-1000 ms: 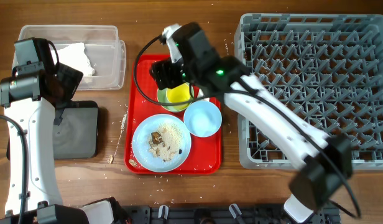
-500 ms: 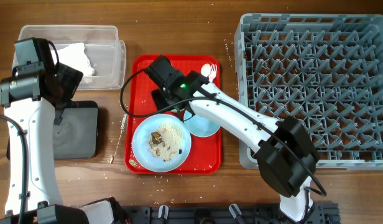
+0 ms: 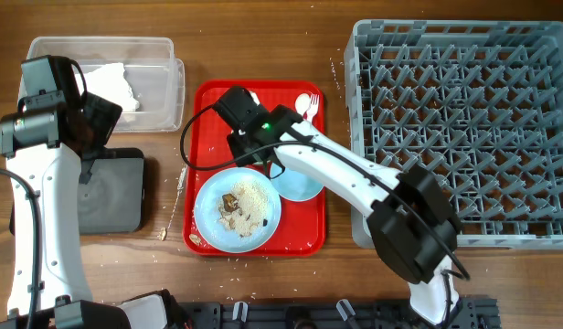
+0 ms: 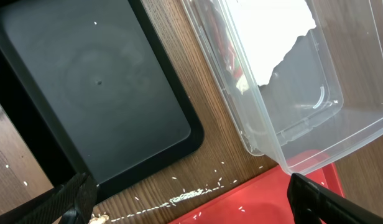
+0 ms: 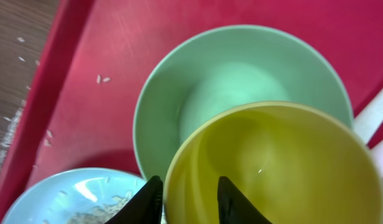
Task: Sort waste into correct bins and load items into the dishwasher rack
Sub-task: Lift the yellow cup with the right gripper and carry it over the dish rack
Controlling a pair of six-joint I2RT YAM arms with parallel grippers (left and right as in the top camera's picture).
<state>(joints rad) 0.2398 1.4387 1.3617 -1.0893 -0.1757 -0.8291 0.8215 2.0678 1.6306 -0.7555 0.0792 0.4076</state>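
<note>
In the right wrist view a small yellow cup (image 5: pixel 285 168) sits inside the pale green bowl (image 5: pixel 216 81) on the red tray (image 5: pixel 117 50). My right gripper (image 5: pixel 190 198) straddles the cup's near rim, one finger outside and one inside, with a gap still showing at the inner finger. From overhead the right gripper (image 3: pixel 249 146) hides the cup and bowl. The light blue plate (image 3: pixel 238 208) holds food scraps and crumbs, and the light blue bowl (image 3: pixel 300 183) is beside it. My left gripper (image 4: pixel 191 199) hangs open and empty over the black tray (image 4: pixel 98 93) and clear tub (image 4: pixel 303 124).
The grey dishwasher rack (image 3: pixel 464 128) fills the right side. A white spoon and fork (image 3: pixel 307 105) lie at the red tray's far edge. A crumpled white napkin (image 3: pixel 108 84) lies in the clear tub (image 3: pixel 158 82). Crumbs are scattered on the wood left of the red tray.
My right gripper has dropped down over the yellow cup and its jaws have narrowed around the cup's rim. The left arm has stayed still.
</note>
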